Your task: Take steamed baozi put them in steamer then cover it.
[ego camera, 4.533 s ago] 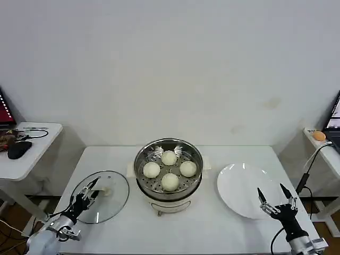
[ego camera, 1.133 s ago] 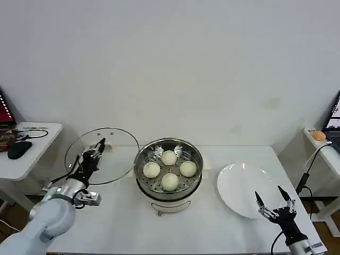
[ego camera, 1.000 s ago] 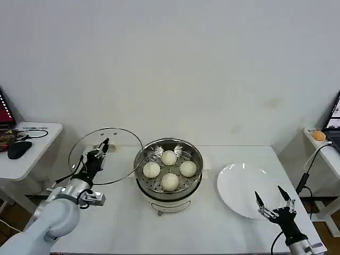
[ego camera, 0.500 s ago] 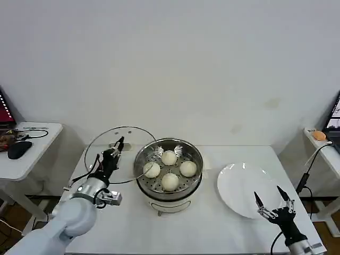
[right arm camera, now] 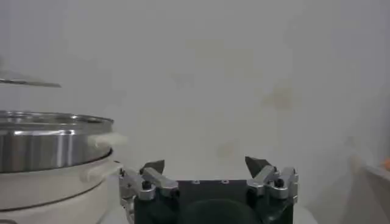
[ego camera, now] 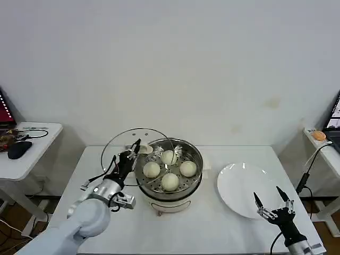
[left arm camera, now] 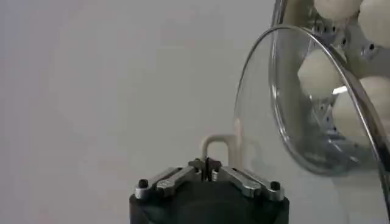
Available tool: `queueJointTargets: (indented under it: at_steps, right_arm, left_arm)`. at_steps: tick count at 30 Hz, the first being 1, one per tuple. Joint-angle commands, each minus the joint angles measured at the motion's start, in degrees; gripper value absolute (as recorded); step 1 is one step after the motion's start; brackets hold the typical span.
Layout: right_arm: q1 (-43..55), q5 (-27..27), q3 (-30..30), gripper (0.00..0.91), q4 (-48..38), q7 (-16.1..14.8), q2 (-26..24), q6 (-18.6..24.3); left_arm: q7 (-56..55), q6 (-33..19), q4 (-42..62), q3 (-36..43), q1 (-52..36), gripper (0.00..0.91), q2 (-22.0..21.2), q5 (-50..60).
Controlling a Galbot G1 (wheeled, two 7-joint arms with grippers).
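The lid (ego camera: 137, 155), tilted and off the surface, hangs just left of the steamer (ego camera: 169, 175), its right edge overlapping the steamer's left rim; the left gripper (ego camera: 129, 154) is clamped on its handle. Four baozi (ego camera: 169, 181) sit inside. Seating needs travel right and levelling. The right gripper (ego camera: 272, 204) waits spread wide, near right, by the plate (ego camera: 241, 188). The handle is partly hidden.

At the bottom centre of the frame sits the right gripper (right arm camera: 206, 164), a black body with two metal finger mounts, and its dark fingertips (right arm camera: 152, 165) stand wide apart with nothing between them. At the left edge, the steamer (right arm camera: 52, 140) shows its shiny steel wall above a cream-white base. Over it, in the upper left, the thin metal rim of the cover (right arm camera: 27, 81) hangs above the pot without touching it. A plain white wall (right arm camera: 244, 67) is behind.
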Motion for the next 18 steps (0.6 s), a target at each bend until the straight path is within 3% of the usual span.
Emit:
queueJointTargets:
  at_steps: [1,18]
  right_arm:
    - [0.0,-0.06,0.0,0.907,0.06,-0.04,0.07,0.02]
    - [-0.32,-0.26,0.16,0.907,0.18,-0.09,0.33,0.12]
  left_arm:
    - [-0.25,0.68,1.11,5.16,-2.86,0.0,-0.91,1.02]
    - [0.1,1.6,3.51,10.45,-7.82,0.0,-4.43,1.0]
